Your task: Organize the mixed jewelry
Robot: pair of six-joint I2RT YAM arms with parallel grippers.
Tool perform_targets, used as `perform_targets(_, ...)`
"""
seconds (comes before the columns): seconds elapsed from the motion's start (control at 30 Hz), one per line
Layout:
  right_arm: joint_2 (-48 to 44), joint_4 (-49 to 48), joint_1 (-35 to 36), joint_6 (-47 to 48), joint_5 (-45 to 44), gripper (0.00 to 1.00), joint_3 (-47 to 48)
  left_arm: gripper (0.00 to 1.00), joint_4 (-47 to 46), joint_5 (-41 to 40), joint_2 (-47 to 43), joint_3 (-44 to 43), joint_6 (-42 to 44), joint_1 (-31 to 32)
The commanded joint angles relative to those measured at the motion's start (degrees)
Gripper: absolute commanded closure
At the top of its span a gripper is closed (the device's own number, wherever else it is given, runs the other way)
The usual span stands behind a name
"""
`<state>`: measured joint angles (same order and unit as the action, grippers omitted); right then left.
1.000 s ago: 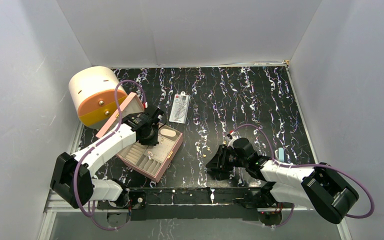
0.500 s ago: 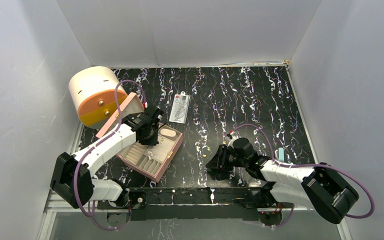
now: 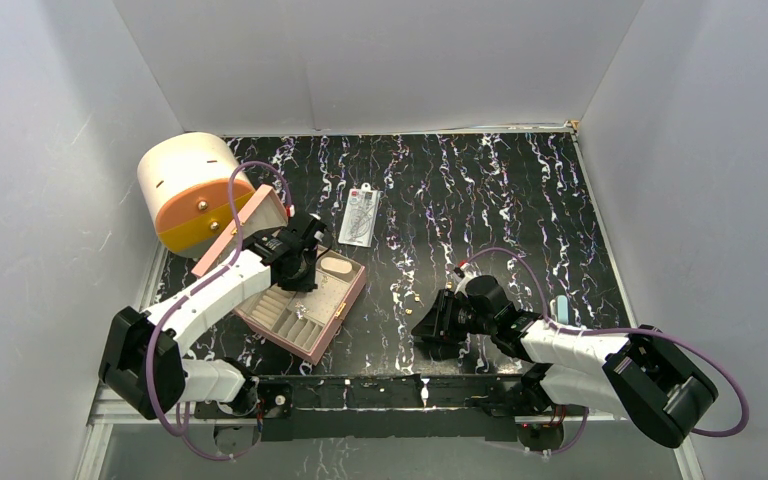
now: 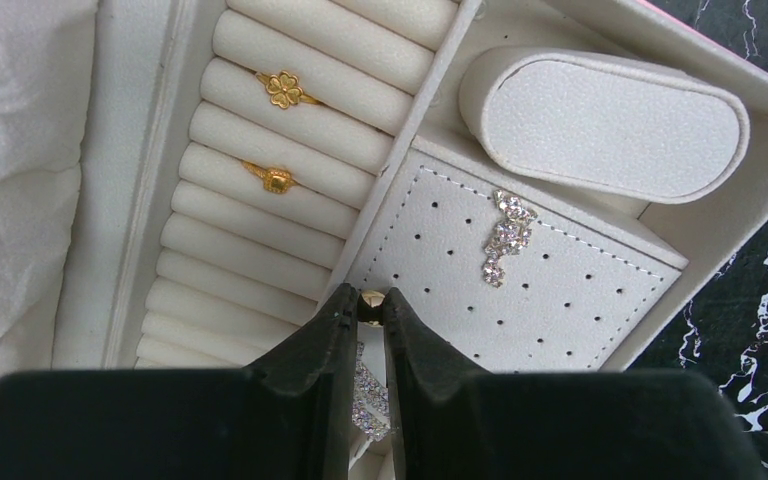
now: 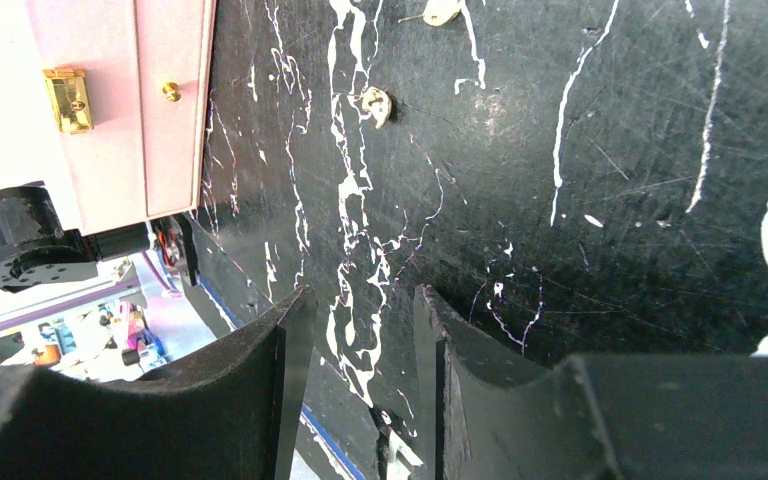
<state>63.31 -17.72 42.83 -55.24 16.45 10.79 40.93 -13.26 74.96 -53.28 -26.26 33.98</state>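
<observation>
You're partway through: two rings (image 4: 283, 89) sit in the box's (image 3: 343, 310) rolls and a crystal earring (image 4: 505, 237) lies on the pad (image 4: 580, 300), but studs (image 5: 376, 103) lie loose on the table (image 5: 610, 200). Your left claw (image 4: 371, 312) is clamped on a gold stud (image 4: 371, 297), held over the pad's corner beside the rolls. Your right claw (image 5: 363, 295) stands apart and empty, low over the table, with the loose studs ahead of it.

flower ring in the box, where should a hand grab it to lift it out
Probably the flower ring by its gold head, pinched from straight above: the band sits tucked between two cream rolls, so only the head stands proud.
</observation>
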Motion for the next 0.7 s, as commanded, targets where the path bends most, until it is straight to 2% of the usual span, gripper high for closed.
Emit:
perform_targets(0.0, -0.8, 1.7, 0.2, 1.5, -1.9, 0.49, 1.5, 0.86, 0.1, 1.7, -0.6, 1.4, -0.2, 0.2)
perform_targets(0.3, -0.6, 2.2, 0.2, 1.7, -2.1, 0.49, 2.0, 0.77, -0.9, 2.6, -1.3, 1.9, -0.5, 0.2)
perform_targets(0.67, -1.1, 2.7, 0.2, 1.7, -2.4, 0.5, 2.2, 0.76, -1.9, 3.4, -1.8, 2.4, -0.8, 0.2)
